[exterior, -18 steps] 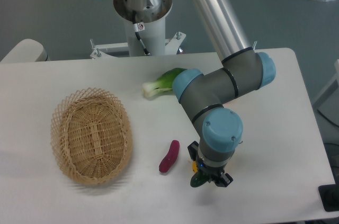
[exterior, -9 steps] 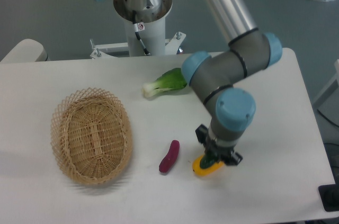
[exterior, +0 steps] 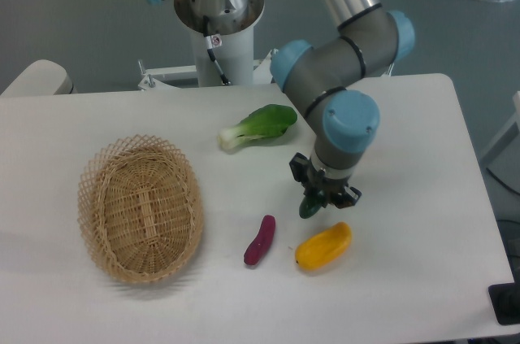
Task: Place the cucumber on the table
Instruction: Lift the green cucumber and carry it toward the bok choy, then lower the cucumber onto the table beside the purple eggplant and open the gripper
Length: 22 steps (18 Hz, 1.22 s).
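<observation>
We are seeing only the lower tip of the cucumber, a small dark green nub poking out below the gripper, which is clamping it between its fingers. Most of its length is hiding behind the gripper and the wrist, so we cannot tell its long axis for certain; the visible end is pointing down and slightly toward the front left, which suggests it is hanging nearly upright. From this single view we cannot tell whether the tip is touching the table or hovering just above it.

Just in front of the gripper, a yellow-orange vegetable is lying on the white tabletop, its long axis running from lower left to upper right. It is sitting near the cucumber's tip but apart from it. To its left, the small purple-red vegetable is lying with its length running mostly front to back, tilting a little to the right at the far end.

Further back, the bok choy is resting with its white stem pointing left and its leaves pointing right, just beside the arm's blue-capped elbow joint. The oval wicker basket is sitting well apart on the left side of the table.
</observation>
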Motion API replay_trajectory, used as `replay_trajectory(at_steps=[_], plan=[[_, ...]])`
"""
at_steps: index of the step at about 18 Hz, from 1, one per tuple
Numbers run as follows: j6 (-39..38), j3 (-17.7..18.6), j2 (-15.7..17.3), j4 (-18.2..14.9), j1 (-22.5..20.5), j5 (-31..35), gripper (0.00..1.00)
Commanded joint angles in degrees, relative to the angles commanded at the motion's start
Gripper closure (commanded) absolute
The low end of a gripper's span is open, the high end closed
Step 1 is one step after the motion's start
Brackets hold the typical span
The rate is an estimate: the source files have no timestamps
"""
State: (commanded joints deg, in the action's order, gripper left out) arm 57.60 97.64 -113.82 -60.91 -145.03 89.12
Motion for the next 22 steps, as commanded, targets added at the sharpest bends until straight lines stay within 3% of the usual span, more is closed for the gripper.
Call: replay_trajectory(at_steps=[4,8,14,17,19,20,21,22], plan=[[-9.77,2.28,-0.17,2.28,3.52,0.09,0.86],[-10.14,5.45,-0.17,5.54,3.79,0.18,0.84],[-10.13,7.03,0.96,5.54,3.96,0.18,0.74],[-9.87,7.47,1.32,5.54,5.36,0.09,0.56],[-9.78,7.82,1.67,5.54,5.63,0.09,0.33],[-9.78,7.83,1.76,5.54,5.72,0.09,0.12],[-10.04,7.91,1.85,5.54,6.24,0.09,0.0],[-10.4,7.91,1.93,5.54,6.77,0.18,0.0]])
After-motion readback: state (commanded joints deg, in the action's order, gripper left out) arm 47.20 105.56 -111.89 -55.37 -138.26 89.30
